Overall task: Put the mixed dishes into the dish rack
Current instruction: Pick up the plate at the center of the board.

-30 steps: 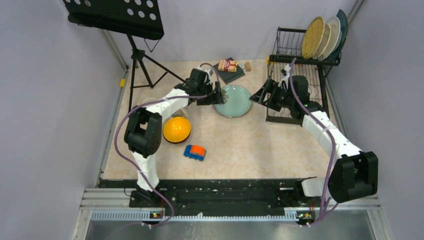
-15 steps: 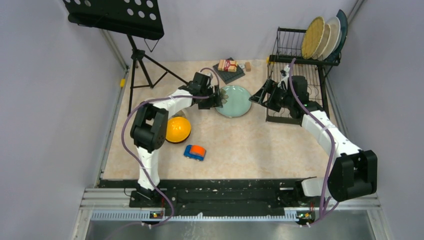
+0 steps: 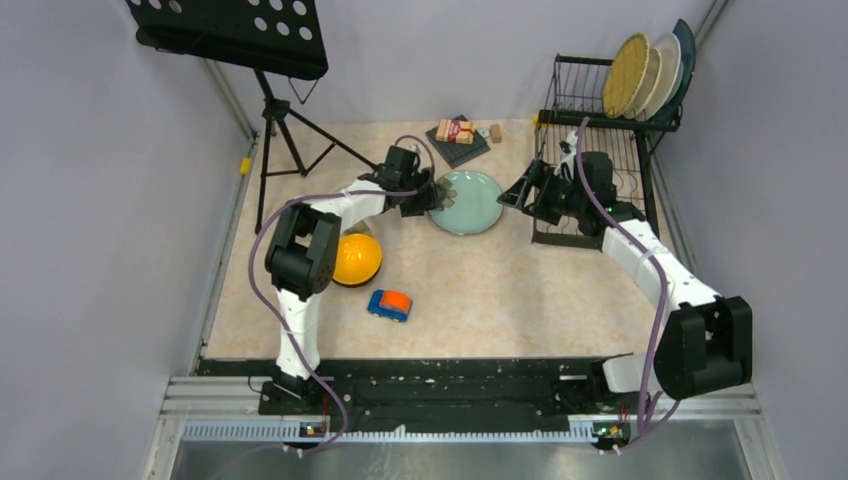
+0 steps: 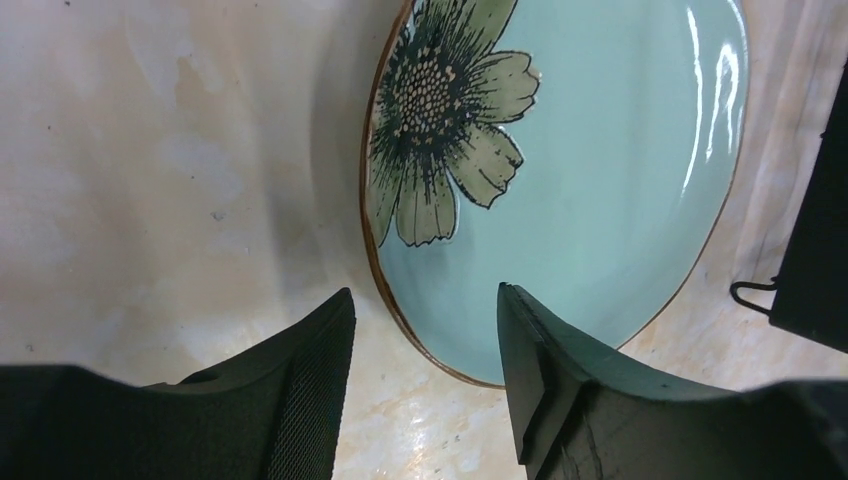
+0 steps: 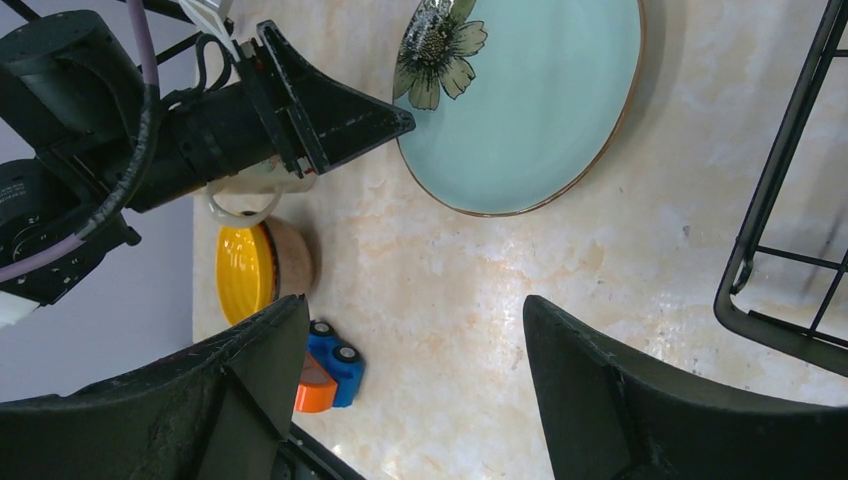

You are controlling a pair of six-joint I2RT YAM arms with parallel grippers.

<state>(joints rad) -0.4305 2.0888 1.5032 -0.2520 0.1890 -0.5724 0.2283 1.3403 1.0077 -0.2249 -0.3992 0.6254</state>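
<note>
A mint-green round plate (image 3: pixel 468 203) with a dark flower print (image 4: pixel 560 150) lies flat on the table. My left gripper (image 3: pixel 434 193) is at its left rim. In the left wrist view its jaws (image 4: pixel 425 292) straddle the brown rim with a gap on both sides, open and not gripping. My right gripper (image 3: pixel 520 194) hovers open and empty between the plate (image 5: pixel 530 100) and the dish rack (image 3: pixel 598 165). Four round plates (image 3: pixel 640 75) stand in the rack's upper tier. The orange-yellow bowl (image 3: pixel 353 259) stands upright beside a beige mug (image 5: pixel 240 195) that shows mostly behind the left arm.
A blue-and-orange toy car (image 3: pixel 389 304) sits near the table's front. A packet on a dark mat (image 3: pixel 458 133) lies at the back. The music stand's tripod (image 3: pixel 285 130) stands at the back left. Grey walls close in both sides.
My left gripper came down to the plate's rim and its jaws narrowed around it; the left elbow swung inward. The right arm has hardly moved.
</note>
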